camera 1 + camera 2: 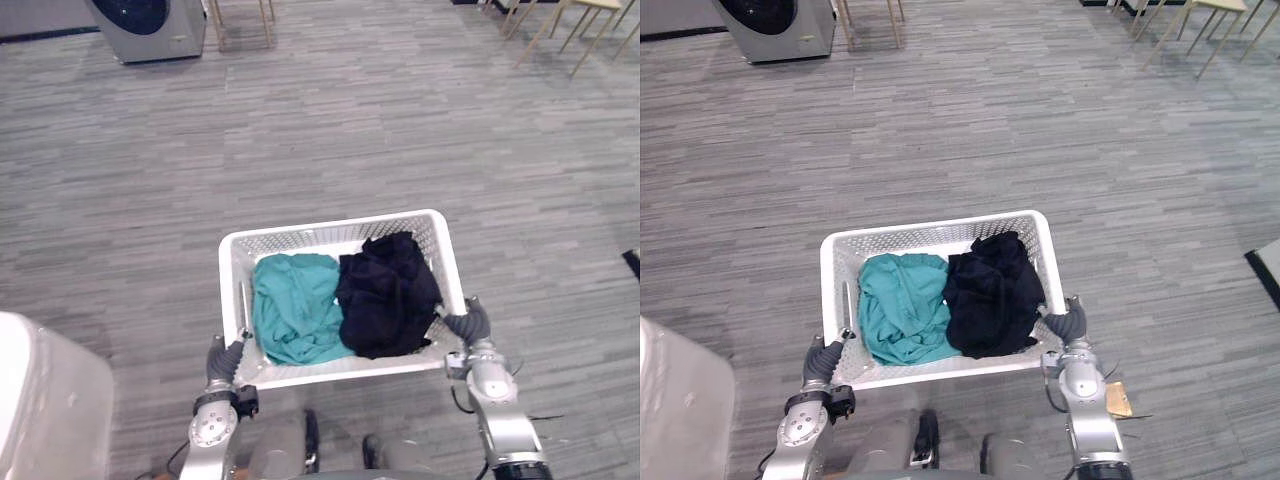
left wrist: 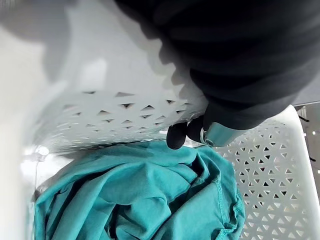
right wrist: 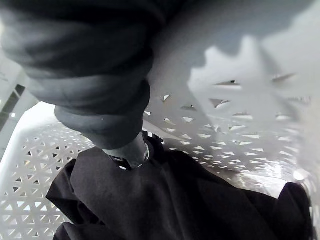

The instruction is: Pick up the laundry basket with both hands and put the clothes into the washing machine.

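You have the white laundry basket [image 1: 330, 232] in the lower middle of the head view. It is a rectangular tub with perforated walls, its long side running across the frame and its open top facing up. Inside, a crumpled teal garment [image 1: 295, 305] fills the left half and a bunched black garment [image 1: 388, 295] fills the right half (the two touch down the middle). The left hand [image 1: 226, 358] curls over the basket's near left corner, and the right hand [image 1: 468, 322] over its near right corner. Your washing machine [image 1: 150, 25], grey with a dark round door, stands in the upper left corner of the frame, well apart from the basket.
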### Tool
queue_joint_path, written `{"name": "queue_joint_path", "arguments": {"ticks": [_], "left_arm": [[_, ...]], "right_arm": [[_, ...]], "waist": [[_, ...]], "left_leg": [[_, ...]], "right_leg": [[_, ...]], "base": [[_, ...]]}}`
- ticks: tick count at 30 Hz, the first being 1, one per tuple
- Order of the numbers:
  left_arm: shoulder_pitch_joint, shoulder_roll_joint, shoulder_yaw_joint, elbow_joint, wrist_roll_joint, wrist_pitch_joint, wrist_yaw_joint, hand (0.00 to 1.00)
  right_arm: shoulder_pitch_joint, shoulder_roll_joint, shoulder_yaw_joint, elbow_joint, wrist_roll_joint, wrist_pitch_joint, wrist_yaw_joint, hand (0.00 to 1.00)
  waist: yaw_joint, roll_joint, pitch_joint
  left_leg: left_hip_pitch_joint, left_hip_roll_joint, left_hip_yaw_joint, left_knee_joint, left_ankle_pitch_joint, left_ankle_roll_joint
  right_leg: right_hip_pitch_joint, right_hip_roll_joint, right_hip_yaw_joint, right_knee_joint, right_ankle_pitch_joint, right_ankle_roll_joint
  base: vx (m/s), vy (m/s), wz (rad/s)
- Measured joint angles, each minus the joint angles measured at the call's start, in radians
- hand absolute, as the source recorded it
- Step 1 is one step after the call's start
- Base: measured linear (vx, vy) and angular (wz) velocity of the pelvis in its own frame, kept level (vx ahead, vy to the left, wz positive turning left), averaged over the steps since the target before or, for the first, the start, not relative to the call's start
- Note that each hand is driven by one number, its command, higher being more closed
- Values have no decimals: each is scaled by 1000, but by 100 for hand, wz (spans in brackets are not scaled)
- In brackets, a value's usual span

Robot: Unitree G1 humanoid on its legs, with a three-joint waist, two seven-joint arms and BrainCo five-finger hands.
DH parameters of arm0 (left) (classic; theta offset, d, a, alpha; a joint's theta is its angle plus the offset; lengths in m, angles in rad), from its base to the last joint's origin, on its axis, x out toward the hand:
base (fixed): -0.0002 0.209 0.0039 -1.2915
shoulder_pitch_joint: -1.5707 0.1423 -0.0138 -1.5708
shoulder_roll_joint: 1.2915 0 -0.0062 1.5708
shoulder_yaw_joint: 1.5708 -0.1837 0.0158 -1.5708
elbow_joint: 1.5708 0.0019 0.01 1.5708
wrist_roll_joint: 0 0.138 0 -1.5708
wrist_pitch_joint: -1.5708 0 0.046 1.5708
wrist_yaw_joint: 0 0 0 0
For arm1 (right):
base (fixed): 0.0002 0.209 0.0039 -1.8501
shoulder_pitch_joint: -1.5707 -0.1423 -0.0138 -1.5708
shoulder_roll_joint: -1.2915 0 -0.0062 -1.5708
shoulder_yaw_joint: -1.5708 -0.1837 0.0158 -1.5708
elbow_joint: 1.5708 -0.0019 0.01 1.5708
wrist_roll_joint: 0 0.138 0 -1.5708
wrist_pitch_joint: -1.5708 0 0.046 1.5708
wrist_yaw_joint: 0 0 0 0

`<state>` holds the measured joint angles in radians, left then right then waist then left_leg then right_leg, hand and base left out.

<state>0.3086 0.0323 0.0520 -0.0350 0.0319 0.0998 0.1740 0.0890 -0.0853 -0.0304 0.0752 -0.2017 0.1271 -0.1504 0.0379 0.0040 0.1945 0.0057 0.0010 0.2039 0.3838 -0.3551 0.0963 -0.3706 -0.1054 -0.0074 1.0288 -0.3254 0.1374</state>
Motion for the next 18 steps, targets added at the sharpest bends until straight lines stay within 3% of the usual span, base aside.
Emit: {"name": "queue_joint_path", "arguments": {"ticks": [1, 3, 4, 5, 6, 7, 8, 9, 10, 11, 12, 13, 14, 15, 16, 18], "left_arm": [[0, 2, 1, -10, 0, 0, 7, 100], [-1, 2, -1, -25, -1, -1, 8, 100], [-12, 2, -6, -29, 0, -2, 6, 100], [-24, 3, -13, -23, 1, -2, 5, 100], [-45, 4, -16, -3, 10, -1, 4, 100], [-47, 2, -27, 1, 17, 1, 1, 100], [-48, 0, -32, 12, 20, 1, 0, 100], [-71, -36, -36, 48, 24, 5, -1, 100], [-76, -38, -38, 60, 33, 6, -4, 100], [-79, -53, -43, 68, 42, 7, -11, 100], [-61, -61, -45, 67, 42, 7, -21, 100], [-55, -65, -49, 67, 42, 6, -23, 100], [-51, -68, -52, 52, 41, 6, -22, 100], [-42, -66, -53, 31, 38, 4, -23, 100], [-42, -69, -53, 22, 38, 1, -23, 100], [-26, -68, -50, -27, 38, -11, -23, 100]], "right_arm": [[-10, 0, 3, 0, -1, -1, 1, 100], [-25, -2, -4, -1, -1, -4, 4, 100], [-32, -3, -17, -4, -1, -6, 6, 100], [-30, -4, -24, -5, -1, -7, 6, 100], [-20, -4, -40, -6, -1, -7, 4, 100], [2, -7, -50, -16, -1, -7, 3, 100], [14, -15, -50, -16, -1, -7, 3, 100], [12, -30, -65, -13, -1, -4, 4, 100], [15, -31, -73, -13, 0, -2, 4, 100], [34, -39, -76, -18, 2, 0, 5, 100], [70, -38, -74, -51, 6, 0, 4, 100], [87, -40, -75, -72, 7, 0, 0, 100], [104, -37, -76, -112, 13, 0, -7, 100], [123, -35, -73, -158, 16, 0, -13, 100], [130, -37, -72, -179, 17, 0, -19, 100], [131, -40, -67, -219, 35, -1, -22, 100]], "waist": [[-1, 3, 1], [-10, 11, 2], [-30, 26, 9], [-35, 25, 9], [-52, 10, 2], [-70, 4, 0], [-76, 21, -2], [-74, 80, -3], [-76, 81, -2], [-77, 82, 0], [-76, 94, 9], [-74, 101, 14], [-59, 100, 19], [-34, 83, 23], [-18, 83, 26], [8, 84, 26]], "left_leg": [[45, 6, 0, -46, 0, 0], [107, 26, -7, -108, -1, 2], [161, 53, -13, -158, 0, 1], [181, 57, -14, -174, 0, -1], [229, 51, -19, -201, 0, -50], [291, 49, -47, -207, -25, -97], [316, 62, -67, -191, -37, -118], [294, 123, -76, -81, -16, -151], [259, 134, -82, 7, 23, -176], [179, 156, -97, 216, 169, -173], [76, 223, -107, 475, 379, -172], [13, 260, -112, 609, 368, -170], [-112, 309, -109, 806, 306, -138], [-223, 312, -88, 879, 245, -107], [-265, 314, -76, 870, 215, -96], [-389, 286, -12, 664, 132, -86]], "right_leg": [[-35, -8, -36, -31, -7, -53], [-99, 8, -76, -155, -2, -92], [-134, 44, -84, -421, 87, -89], [-144, 52, -71, -537, 148, -78], [-143, 53, -51, -765, 287, -67], [-137, 52, -38, -857, 420, -75], [-132, 56, -27, -814, 526, -96], [-151, 96, -52, -691, 462, -134], [-157, 95, -64, -640, 416, -133], [-120, 99, -81, -587, 343, -154], [-24, 110, -110, -603, 286, -165], [27, 118, -129, -620, 268, -173], [110, 131, -153, -653, 250, -190], [206, 127, -152, -710, 198, -191], [250, 129, -153, -737, 181, -190], [359, 125, -152, -810, 140, -177]], "base": [[528, 29, -21], [609, -64, -8], [573, -100, 9], [604, -145, 28], [684, -190, 38], [832, -228, 42], [840, -207, 16], [534, -128, 6], [654, -195, 3], [688, -216, 25], [699, -205, 33], [665, -158, 43], [611, -150, 39], [607, -145, 27], [597, -107, 19], [610, -4, 14]]}}
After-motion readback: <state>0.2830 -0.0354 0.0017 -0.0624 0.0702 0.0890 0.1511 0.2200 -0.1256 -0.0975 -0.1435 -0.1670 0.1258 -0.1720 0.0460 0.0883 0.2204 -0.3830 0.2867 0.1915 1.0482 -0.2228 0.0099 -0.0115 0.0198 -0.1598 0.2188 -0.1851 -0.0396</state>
